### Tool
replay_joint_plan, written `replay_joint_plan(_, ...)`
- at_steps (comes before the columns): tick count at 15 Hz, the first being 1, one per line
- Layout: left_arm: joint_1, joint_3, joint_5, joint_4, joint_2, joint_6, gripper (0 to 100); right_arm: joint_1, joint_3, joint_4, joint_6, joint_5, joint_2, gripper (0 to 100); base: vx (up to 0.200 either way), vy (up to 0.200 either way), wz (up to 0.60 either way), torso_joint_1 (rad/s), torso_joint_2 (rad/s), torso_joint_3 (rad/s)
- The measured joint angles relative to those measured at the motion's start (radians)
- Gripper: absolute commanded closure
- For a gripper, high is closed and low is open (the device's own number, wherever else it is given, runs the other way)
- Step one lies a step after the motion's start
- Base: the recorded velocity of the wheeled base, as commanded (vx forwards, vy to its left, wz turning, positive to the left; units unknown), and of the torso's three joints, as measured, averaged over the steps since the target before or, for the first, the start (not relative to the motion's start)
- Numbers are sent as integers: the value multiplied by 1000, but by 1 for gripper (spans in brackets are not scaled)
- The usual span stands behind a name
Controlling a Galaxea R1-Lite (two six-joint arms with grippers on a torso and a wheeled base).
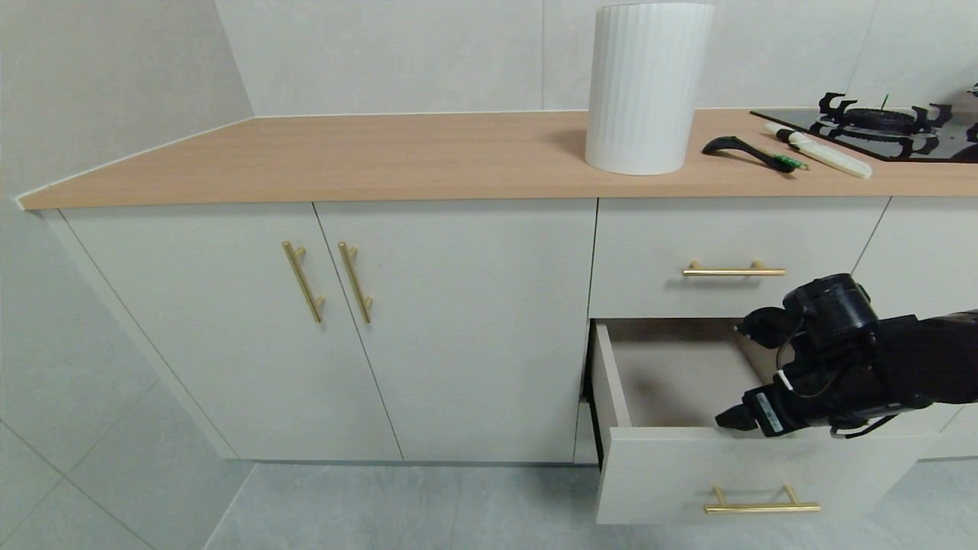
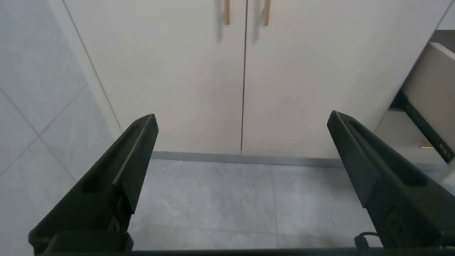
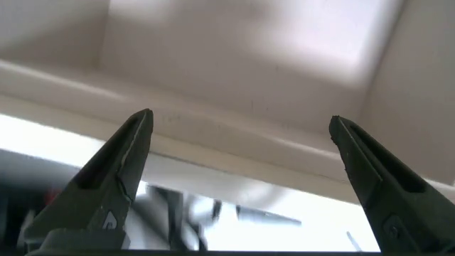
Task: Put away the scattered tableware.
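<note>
A black spoon (image 1: 745, 150) with a green tip and a long white utensil (image 1: 821, 150) lie on the wooden countertop (image 1: 382, 156), right of its middle. Below them the lower drawer (image 1: 611, 374) stands pulled out, and its inside looks bare. My right gripper (image 1: 737, 374) hangs open over the drawer's right side, holding nothing. In the right wrist view the right gripper (image 3: 238, 135) points into the drawer's pale interior (image 3: 249, 50). My left gripper (image 2: 242, 124) is open with nothing in it, low before the cabinet doors (image 2: 245, 71), with the drawer's side (image 2: 434, 78) off to one edge.
A tall white ribbed container (image 1: 646, 84) stands on the countertop just left of the spoon. A black gas stove (image 1: 886, 126) sits at the far right. The upper drawer (image 1: 733, 244) is closed. Two closed cabinet doors (image 1: 306, 321) have gold handles. Grey tiled floor (image 1: 382, 512) lies below.
</note>
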Motion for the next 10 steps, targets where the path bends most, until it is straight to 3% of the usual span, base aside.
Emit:
replay_joint_plan(6,0,0,0,0,0,0,0,37,-108,319,-1,-8,-33,0,0,0,0,0,0,0)
replay_joint_plan(10,0,0,0,0,0,0,0,79,-134,424,-1,-29,-35,0,0,0,0,0,0,0)
